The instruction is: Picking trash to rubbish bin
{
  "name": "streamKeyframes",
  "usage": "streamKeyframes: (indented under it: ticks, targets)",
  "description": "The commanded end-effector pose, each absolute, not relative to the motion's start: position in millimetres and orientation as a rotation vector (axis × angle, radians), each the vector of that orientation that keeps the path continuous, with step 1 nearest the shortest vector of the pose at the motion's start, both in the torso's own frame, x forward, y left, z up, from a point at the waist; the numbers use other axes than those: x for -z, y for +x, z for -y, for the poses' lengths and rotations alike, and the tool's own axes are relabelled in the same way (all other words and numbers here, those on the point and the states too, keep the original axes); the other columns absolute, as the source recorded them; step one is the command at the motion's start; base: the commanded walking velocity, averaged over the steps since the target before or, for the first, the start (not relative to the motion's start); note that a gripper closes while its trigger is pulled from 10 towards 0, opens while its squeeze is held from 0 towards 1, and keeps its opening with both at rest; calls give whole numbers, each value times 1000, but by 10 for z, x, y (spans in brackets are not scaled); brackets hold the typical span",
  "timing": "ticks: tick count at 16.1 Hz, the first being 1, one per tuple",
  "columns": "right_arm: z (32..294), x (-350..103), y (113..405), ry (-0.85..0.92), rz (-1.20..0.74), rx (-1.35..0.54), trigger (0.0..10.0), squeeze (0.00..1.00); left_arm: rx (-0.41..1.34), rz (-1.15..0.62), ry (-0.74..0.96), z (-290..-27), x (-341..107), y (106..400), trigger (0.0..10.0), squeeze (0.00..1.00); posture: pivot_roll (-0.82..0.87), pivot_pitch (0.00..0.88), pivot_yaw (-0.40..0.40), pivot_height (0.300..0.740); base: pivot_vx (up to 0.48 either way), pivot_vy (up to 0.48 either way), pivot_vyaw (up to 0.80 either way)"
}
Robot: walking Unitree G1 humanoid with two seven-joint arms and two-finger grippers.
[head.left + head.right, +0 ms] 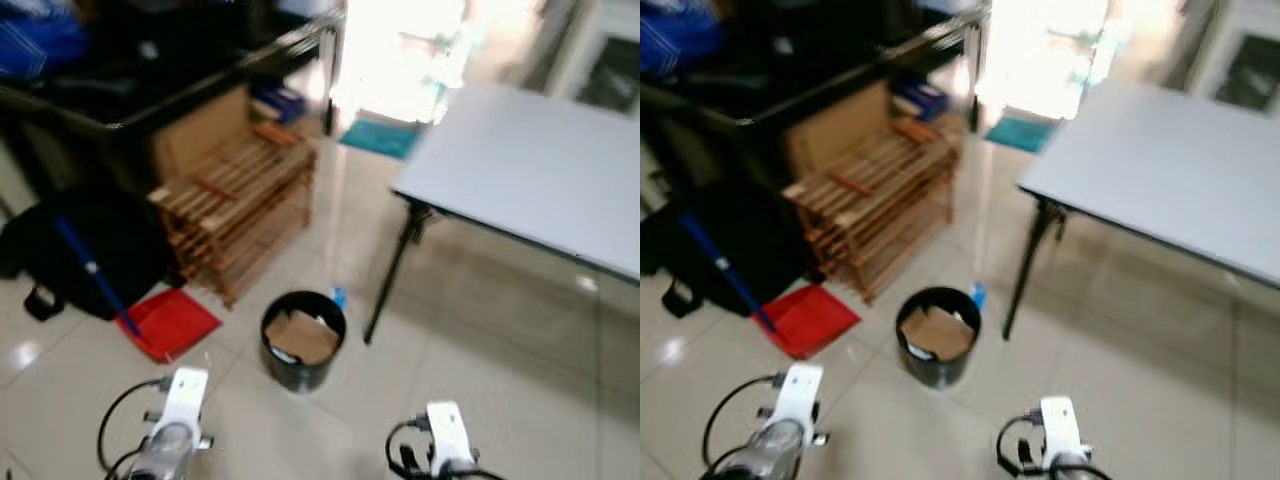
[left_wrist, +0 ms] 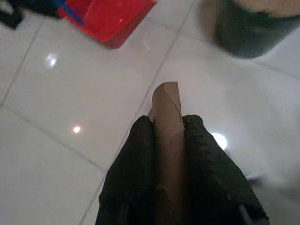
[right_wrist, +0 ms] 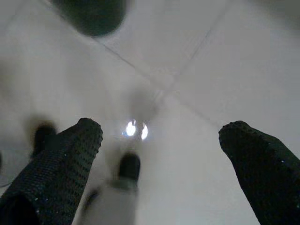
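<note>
A black round rubbish bin (image 1: 302, 342) stands on the tiled floor ahead, with brown cardboard (image 1: 303, 335) inside it. In the left wrist view my left gripper (image 2: 168, 126) is shut on a brown cardboard tube (image 2: 167, 108), held above the floor short of the bin (image 2: 253, 26). My right gripper (image 3: 161, 136) is open with nothing between its fingers, over bare tile. Both arms show at the bottom of the eye views, the left arm (image 1: 180, 405) near-left of the bin, the right arm (image 1: 445, 430) near-right.
A red dustpan (image 1: 170, 322) with a blue handle lies left of the bin, beside a black bag (image 1: 85, 250). A wooden slatted rack (image 1: 240, 200) stands behind. A grey table (image 1: 530, 170) on black legs is at the right. A small blue object (image 1: 338, 297) lies behind the bin.
</note>
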State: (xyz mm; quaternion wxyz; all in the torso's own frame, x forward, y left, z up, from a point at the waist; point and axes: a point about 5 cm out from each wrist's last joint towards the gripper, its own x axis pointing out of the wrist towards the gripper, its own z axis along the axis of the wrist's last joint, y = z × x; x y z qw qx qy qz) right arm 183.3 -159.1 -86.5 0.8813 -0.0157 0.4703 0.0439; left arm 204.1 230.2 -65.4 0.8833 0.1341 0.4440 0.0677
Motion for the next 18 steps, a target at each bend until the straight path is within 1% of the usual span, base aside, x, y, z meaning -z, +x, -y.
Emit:
streamKeyframes:
  ticks: [1, 18]
  targets:
    - [1528, 861, 1843, -15, -969, -99, 10000, 0, -156, -942, 285, -2355, 663, 2005, 10000, 0, 17, 44, -26, 740, 446, 0, 0]
    - [1533, 865, 1836, -16, -972, -95, 10000, 0, -167, -934, 277, -2372, 650, 2020, 10000, 0, 19, 67, -26, 740, 445, 0, 0]
